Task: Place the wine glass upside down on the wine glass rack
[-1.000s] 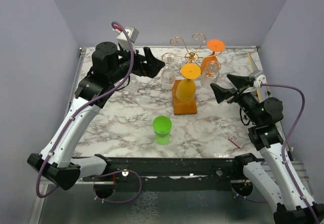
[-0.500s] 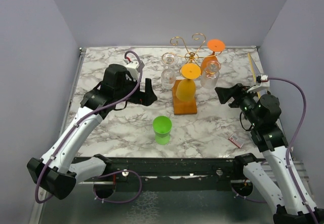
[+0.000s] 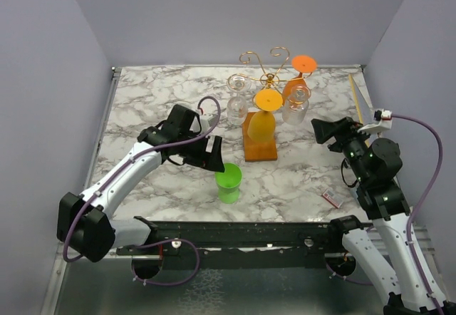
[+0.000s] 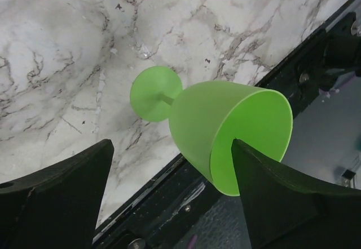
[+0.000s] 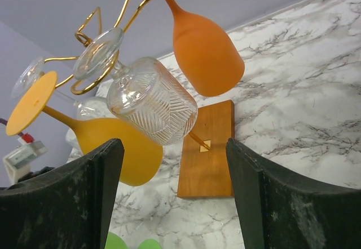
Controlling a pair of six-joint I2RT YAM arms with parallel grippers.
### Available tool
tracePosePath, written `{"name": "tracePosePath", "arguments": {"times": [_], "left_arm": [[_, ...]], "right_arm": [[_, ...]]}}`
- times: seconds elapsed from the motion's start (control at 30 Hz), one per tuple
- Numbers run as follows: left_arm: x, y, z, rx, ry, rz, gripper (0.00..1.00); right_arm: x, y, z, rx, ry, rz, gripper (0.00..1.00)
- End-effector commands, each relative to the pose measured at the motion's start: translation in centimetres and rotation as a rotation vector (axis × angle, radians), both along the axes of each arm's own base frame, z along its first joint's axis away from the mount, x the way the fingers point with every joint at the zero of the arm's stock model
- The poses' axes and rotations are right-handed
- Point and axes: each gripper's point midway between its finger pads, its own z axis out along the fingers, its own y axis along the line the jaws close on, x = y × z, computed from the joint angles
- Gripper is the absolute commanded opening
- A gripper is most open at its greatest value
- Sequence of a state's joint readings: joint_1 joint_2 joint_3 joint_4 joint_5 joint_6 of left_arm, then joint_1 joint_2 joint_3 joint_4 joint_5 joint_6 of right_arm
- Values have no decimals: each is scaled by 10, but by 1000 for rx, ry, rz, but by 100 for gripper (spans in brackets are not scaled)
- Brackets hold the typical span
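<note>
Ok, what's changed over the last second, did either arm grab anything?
The left pincer swung from beside the wine glass rack back toward the near edge. It is now open at the green wine glass, not gripping it. The right pincer drew back slightly, open. Nothing was taken or released. That glass, the rack and its hanging glasses stayed put.
</note>
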State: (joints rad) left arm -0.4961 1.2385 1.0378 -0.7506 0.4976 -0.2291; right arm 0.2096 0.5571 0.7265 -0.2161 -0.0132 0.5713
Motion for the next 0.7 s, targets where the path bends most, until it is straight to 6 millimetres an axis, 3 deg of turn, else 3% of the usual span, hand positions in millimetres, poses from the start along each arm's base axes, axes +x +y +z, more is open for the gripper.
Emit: {"name": "tracePosePath", "arguments": {"times": [0.0, 0.17, 0.33, 0.5, 0.67], "left_arm": [[-15, -9, -14, 7, 65, -69, 82], [-7, -7, -21, 59, 60, -29, 64], [1, -3, -22, 98, 37, 7, 39], [6, 1, -18, 118, 11, 42, 23], [9, 7, -16, 143, -18, 59, 0]], "right_arm": [[-5, 2, 23, -19, -90, 23, 77], [-6, -2, 26, -29, -122, 3, 77], [-5, -4, 26, -46, -113, -2, 77], [-7, -6, 32, -45, -142, -10, 77], [-10, -6, 37, -48, -154, -8, 77]]}}
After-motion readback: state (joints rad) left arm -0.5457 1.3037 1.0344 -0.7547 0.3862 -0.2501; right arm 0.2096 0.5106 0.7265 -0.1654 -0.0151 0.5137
